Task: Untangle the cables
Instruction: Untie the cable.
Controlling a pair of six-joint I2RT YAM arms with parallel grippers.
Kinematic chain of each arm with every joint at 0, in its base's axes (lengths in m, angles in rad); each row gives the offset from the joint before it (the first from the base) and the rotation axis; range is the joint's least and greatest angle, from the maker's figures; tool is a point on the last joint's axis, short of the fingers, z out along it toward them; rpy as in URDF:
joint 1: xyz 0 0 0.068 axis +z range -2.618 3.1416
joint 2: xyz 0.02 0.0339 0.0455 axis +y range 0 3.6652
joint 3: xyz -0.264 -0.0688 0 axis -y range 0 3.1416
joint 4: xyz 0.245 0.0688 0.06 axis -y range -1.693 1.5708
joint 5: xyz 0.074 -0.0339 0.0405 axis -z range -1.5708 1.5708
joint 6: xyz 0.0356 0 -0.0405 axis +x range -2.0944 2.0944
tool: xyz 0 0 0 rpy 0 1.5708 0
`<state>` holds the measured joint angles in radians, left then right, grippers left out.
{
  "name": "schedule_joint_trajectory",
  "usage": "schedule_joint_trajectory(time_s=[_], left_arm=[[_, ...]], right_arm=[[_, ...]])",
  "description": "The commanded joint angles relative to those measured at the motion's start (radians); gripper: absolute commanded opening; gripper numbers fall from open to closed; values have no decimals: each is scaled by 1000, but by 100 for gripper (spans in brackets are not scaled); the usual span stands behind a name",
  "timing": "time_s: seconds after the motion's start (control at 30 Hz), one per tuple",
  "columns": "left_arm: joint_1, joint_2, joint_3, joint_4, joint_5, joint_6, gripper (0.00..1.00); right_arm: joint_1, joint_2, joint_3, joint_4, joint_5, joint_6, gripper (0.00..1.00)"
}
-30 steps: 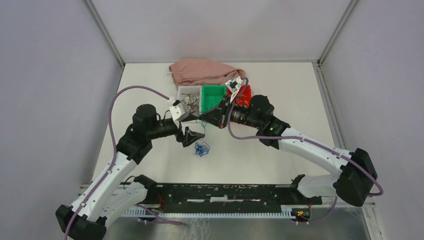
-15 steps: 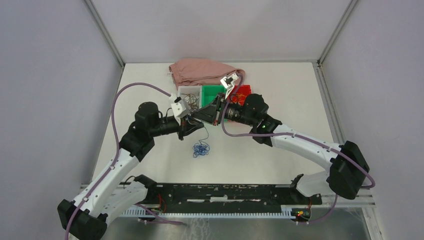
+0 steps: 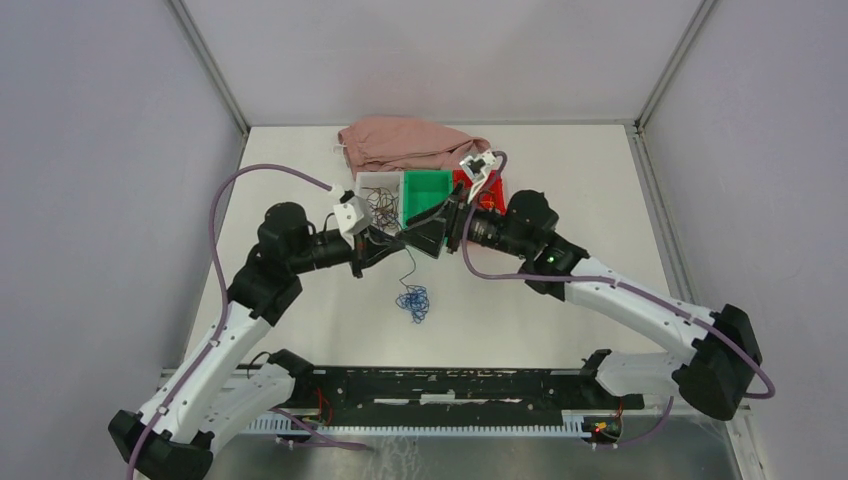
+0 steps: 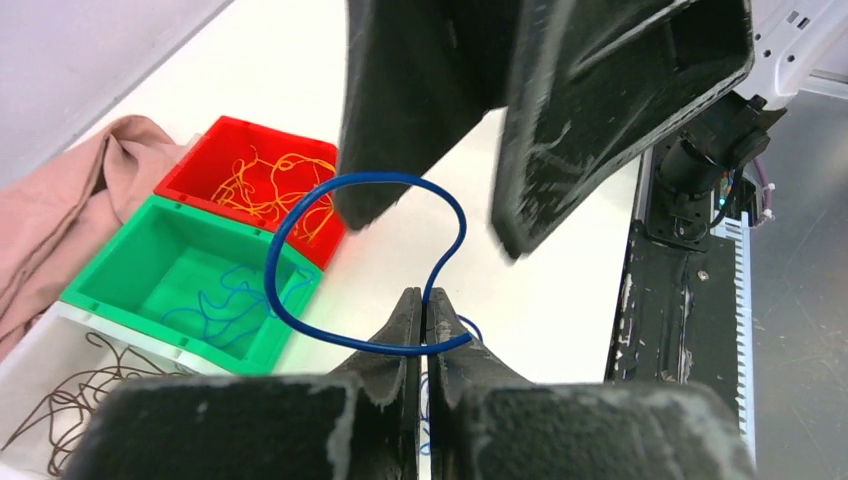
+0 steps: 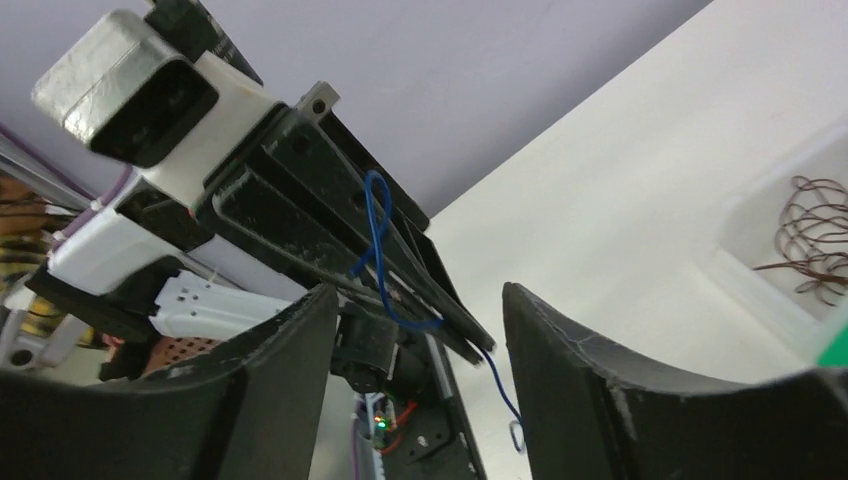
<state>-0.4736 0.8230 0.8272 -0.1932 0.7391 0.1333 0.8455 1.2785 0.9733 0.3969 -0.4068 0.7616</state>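
The cables show as a blue tangle (image 3: 411,302) on the table, with one blue strand (image 3: 408,265) rising from it to my left gripper (image 3: 388,243). In the left wrist view that gripper (image 4: 427,296) is shut on the blue cable (image 4: 283,312), which loops out above the jaws. My right gripper (image 3: 416,233) stands open just opposite, tips close to the left one. In the right wrist view its fingers (image 5: 545,335) are apart around the left gripper's tips (image 5: 440,310) and the blue strand (image 5: 377,222); nothing touches its pads.
Three bins stand behind the grippers: white (image 3: 366,183) with brown wires, green (image 3: 427,178) with blue wires (image 4: 215,300), red (image 3: 492,203) with orange wires (image 4: 265,185). A pink cloth (image 3: 410,142) lies behind them. Purple arm hoses arc over both arms.
My left gripper rose to the right gripper and shut on the blue strand. The right gripper opened and let the strand go. The tangle on the table shifted slightly right.
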Motion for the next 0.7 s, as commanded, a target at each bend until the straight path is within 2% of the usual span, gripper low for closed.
schedule_joint_trajectory(time_s=[0.0,0.17,0.3,0.47,0.6,0.67], left_arm=[[-5,-32,65,-20,-26,37,3],[-4,-34,102,-6,-35,27,3],[-4,-14,144,9,-26,6,3],[-4,11,197,12,-23,2,3],[-4,23,224,14,-18,-6,3],[-4,27,231,19,-17,-8,3]], right_arm=[[-16,-145,-61,-78,17,-188,70],[-16,-193,-161,-107,-76,-310,74],[-16,-126,-165,-55,-172,-285,74],[-3,-18,-143,79,-185,-215,74],[19,75,-114,189,-168,-162,69],[26,133,-113,277,-144,-111,60]])
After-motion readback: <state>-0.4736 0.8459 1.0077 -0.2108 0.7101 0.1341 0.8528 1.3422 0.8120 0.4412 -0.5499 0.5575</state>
